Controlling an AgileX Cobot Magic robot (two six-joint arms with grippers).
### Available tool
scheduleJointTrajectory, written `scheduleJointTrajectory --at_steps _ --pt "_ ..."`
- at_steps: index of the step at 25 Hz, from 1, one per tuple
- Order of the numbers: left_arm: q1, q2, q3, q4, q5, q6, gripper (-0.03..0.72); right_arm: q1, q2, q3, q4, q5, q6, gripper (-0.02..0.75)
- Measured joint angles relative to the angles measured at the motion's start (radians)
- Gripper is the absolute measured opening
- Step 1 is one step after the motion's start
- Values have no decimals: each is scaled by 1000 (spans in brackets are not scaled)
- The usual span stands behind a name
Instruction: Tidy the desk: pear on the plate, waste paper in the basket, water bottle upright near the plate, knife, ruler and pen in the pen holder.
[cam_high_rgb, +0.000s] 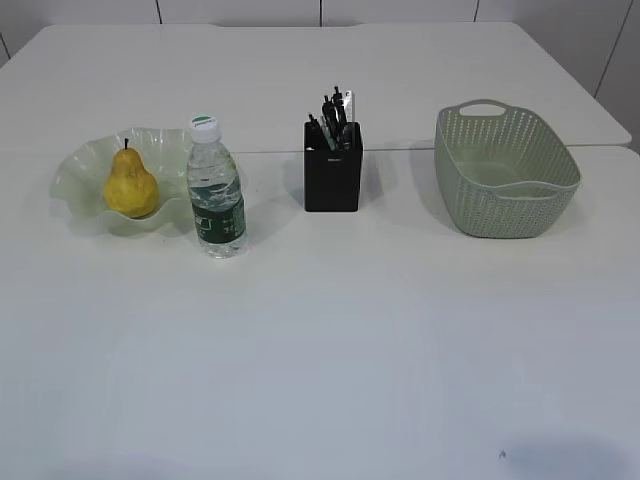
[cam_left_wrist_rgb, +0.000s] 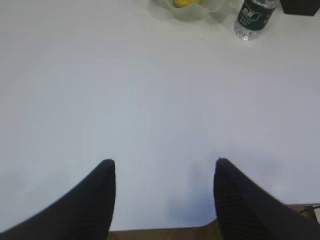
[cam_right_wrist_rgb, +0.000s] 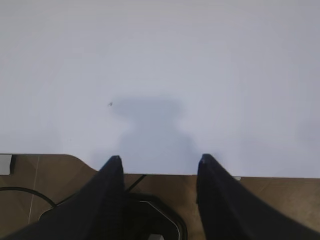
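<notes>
Now I see the water bottle upright, cap at twelve o'clock, beside the plate; both jaws open, empty.

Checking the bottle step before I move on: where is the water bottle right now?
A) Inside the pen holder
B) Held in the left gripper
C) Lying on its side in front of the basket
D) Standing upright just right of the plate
D: the water bottle stands upright, cap up, on the desk just right of the plate that holds the pear; the left gripper is open with nothing in it.
</notes>
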Motion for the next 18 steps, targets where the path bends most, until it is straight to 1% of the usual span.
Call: scheduleJointTrajectory --at_steps 4,8,15,18 --pt "0 -84 23 -2 0 0 436 0 -55 2 1 2 0 354" --pt "0 -138 66 -13 2 0 436 0 -165 2 1 5 0 354" --pt "0 -142 123 -53 4 0 426 0 -400 2 -1 16 0 354" --pt "0 -142 123 -55 4 0 424 0 -418 2 -1 17 -42 354"
